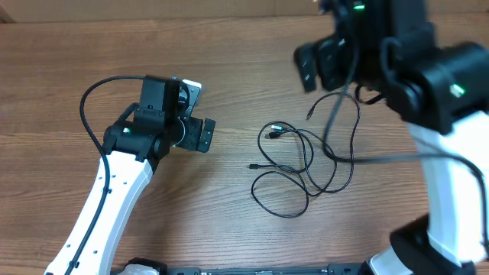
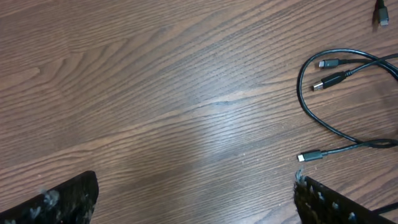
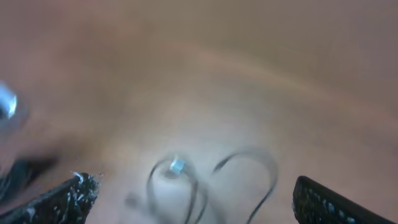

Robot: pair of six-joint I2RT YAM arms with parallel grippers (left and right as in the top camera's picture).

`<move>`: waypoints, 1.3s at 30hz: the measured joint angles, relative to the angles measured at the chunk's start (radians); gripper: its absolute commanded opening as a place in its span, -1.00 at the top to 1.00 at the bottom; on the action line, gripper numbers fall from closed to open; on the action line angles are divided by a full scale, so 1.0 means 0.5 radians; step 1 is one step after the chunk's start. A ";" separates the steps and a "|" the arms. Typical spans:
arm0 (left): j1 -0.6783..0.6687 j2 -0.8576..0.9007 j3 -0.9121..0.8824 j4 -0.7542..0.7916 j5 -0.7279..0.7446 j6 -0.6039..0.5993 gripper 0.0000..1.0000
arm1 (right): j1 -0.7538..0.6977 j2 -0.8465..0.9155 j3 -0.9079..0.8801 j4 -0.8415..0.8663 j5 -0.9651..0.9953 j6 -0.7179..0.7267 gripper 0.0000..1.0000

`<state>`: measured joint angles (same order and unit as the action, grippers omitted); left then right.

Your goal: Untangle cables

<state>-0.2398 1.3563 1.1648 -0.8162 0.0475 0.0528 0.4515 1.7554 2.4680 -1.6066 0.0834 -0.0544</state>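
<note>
Over the wooden table (image 1: 229,61), the left gripper (image 2: 196,186) stood wide open and empty. The right gripper (image 3: 193,183) also gaped, gripping nothing. The tangled cables (image 2: 329,81) lay ahead and right of the left gripper, beneath the right one.

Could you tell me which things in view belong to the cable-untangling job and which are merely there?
Belonging to the job:
- the cables, thin black cords in a loose tangle on the table
- the left gripper, open, holding nothing
- the right gripper, open above the tangle

Merely there:
- the wooden table
- the thick black cable fixed to the left arm
</note>
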 measured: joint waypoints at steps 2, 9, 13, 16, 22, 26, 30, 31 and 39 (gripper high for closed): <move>0.000 0.000 0.000 0.001 0.000 0.000 -0.99 | 0.000 0.117 -0.026 -0.169 -0.178 0.029 -1.00; 0.000 0.000 0.000 -0.001 0.000 0.000 -0.99 | 0.009 0.213 -0.495 -0.175 -0.464 0.124 -0.99; 0.000 0.000 0.000 0.002 0.000 0.000 -0.99 | 0.018 0.221 -0.863 -0.169 -0.510 0.141 -1.00; 0.000 0.000 0.000 0.000 0.000 0.000 -1.00 | 0.029 0.224 -1.159 -0.155 -0.523 0.155 -1.00; 0.000 0.000 0.000 0.001 0.000 0.000 -0.99 | 0.191 0.228 -1.493 -0.062 -0.526 0.128 -1.00; 0.000 0.000 0.000 0.000 0.000 0.000 -0.99 | 0.372 0.227 -1.690 0.155 -0.533 0.085 -0.99; 0.000 0.000 0.000 0.002 0.000 0.000 -0.99 | 0.452 0.225 -1.925 0.343 -0.545 0.063 -1.00; 0.000 0.000 0.000 0.000 0.000 0.000 -0.99 | 0.445 0.226 -1.986 0.391 -0.549 0.063 -0.99; 0.000 0.000 0.000 0.001 0.000 0.000 -0.99 | 0.409 0.226 -2.235 0.514 -0.550 0.054 0.92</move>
<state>-0.2398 1.3563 1.1648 -0.8158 0.0475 0.0528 0.6559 1.8683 1.3506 -1.3495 -0.1917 -0.0273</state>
